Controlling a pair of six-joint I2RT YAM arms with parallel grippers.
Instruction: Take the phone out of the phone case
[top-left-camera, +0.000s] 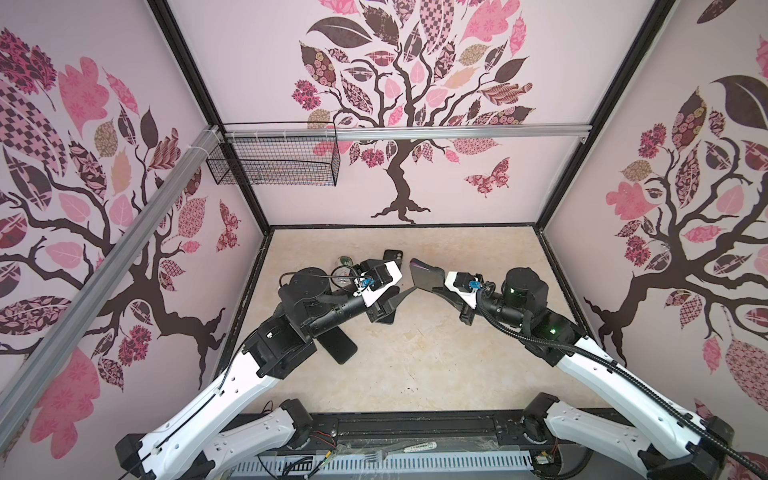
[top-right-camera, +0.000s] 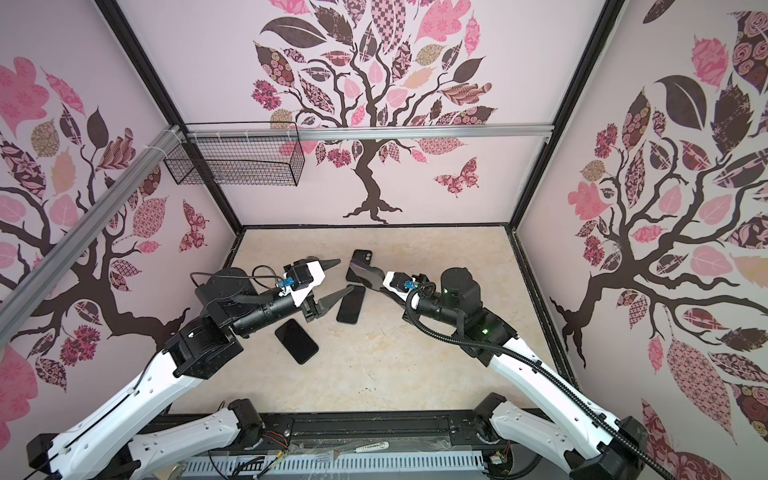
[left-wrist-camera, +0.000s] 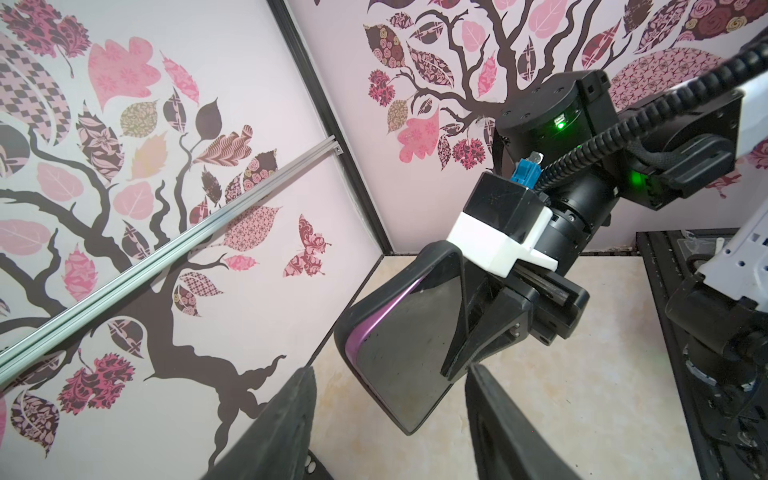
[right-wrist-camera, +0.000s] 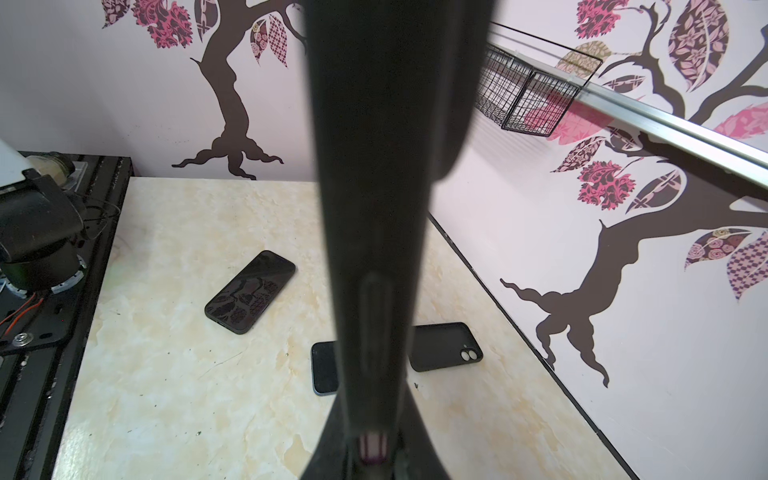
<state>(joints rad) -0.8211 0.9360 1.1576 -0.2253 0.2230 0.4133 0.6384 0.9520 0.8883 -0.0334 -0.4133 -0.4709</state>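
As right gripper (left-wrist-camera: 457, 357) clamps it, black case (left-wrist-camera: 441, 254) bares seemingly purple phone (left-wrist-camera: 405, 353).

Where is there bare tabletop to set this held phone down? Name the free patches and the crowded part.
Free: the wide front stretch of the table between the near rail and the dark phone; also the back right corner. Crowded: the middle toward the left, where the second phone and the empty case lie close together.
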